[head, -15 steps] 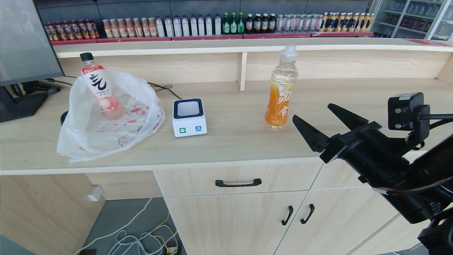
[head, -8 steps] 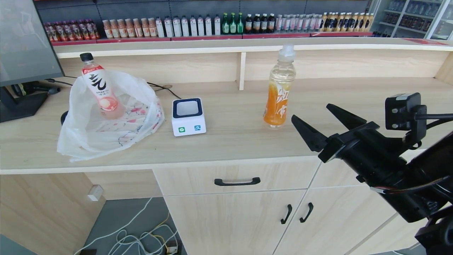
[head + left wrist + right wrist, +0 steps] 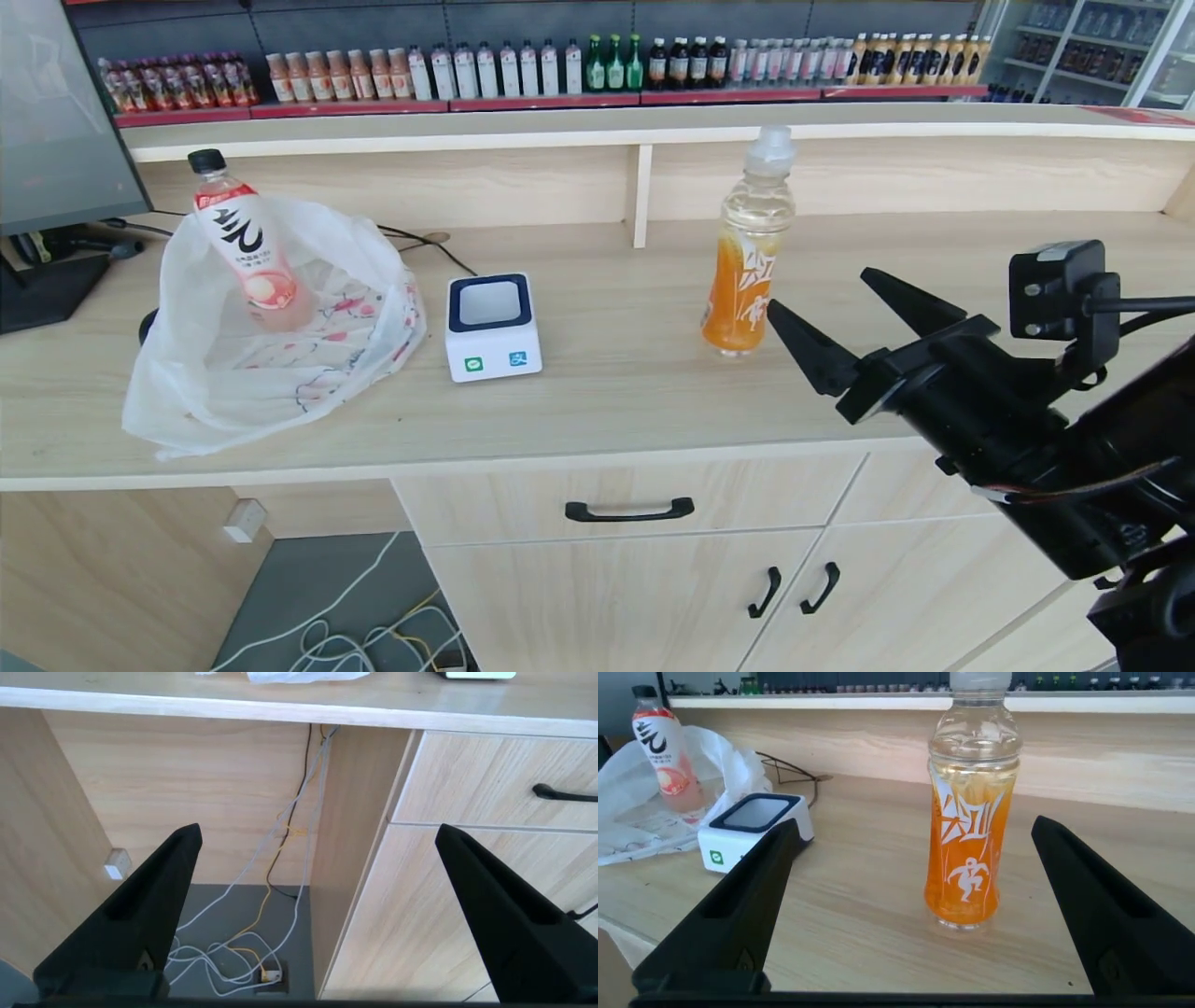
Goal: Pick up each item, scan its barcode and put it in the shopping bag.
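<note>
An orange drink bottle (image 3: 747,252) with a clear cap stands upright on the wooden counter (image 3: 607,392). My right gripper (image 3: 822,291) is open just to its right, and its nearer fingertip is close to the bottle's base. In the right wrist view the bottle (image 3: 971,812) stands ahead, between the spread fingers of that gripper (image 3: 915,826). A white shopping bag (image 3: 271,345) lies open at the left with a pink drink bottle (image 3: 245,245) upright inside. The white scanner box (image 3: 490,327) sits between bag and orange bottle. My left gripper (image 3: 318,831) is open, below the counter edge.
A dark monitor (image 3: 56,112) stands at the counter's far left. A raised back ledge with a vertical divider (image 3: 639,196) runs behind the items. Shelves of bottles (image 3: 560,65) line the wall. Cables (image 3: 252,943) lie on the floor under the counter, beside drawers (image 3: 495,775).
The head camera has shifted, so the whole counter sits lower in the picture. My open right gripper now stands a little closer to the orange bottle.
</note>
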Controlling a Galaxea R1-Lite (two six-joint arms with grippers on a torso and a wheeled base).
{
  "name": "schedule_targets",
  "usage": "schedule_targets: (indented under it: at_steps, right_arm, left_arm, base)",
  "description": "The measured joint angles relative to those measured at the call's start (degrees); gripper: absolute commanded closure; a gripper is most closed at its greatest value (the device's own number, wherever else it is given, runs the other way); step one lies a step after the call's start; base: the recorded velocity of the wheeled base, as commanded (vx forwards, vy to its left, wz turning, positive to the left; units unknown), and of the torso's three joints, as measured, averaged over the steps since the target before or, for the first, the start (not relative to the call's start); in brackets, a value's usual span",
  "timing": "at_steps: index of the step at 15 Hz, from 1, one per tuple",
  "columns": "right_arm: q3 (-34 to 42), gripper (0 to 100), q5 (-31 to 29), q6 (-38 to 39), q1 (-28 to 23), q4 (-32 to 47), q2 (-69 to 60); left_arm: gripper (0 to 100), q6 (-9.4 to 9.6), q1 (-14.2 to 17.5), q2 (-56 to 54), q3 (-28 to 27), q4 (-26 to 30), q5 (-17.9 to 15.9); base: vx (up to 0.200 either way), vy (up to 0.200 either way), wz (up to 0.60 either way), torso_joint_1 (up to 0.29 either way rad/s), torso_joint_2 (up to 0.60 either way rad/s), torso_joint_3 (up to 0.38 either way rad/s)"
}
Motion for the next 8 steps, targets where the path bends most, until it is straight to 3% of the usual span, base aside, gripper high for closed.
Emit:
schedule_targets:
  at_steps: [4, 8]
  right_arm:
    - [-4.9, 0, -2.5, -0.4, -0.8, 1.9, 1.7]
    - [-18.9, 0, -2.9, -1.4, -4.2, 21.5, 2.5]
  left_arm:
    - [0, 0.0, 0.0, 0.0, 0.0, 0.0, 0.0]
    - [0, -0.02, 0.0, 0.0, 0.0, 0.0, 0.0]
  base:
    - [0.0, 0.0, 0.0, 0.0, 0.0, 0.0]
    - [0.0, 0.0, 0.0, 0.0, 0.0, 0.0]
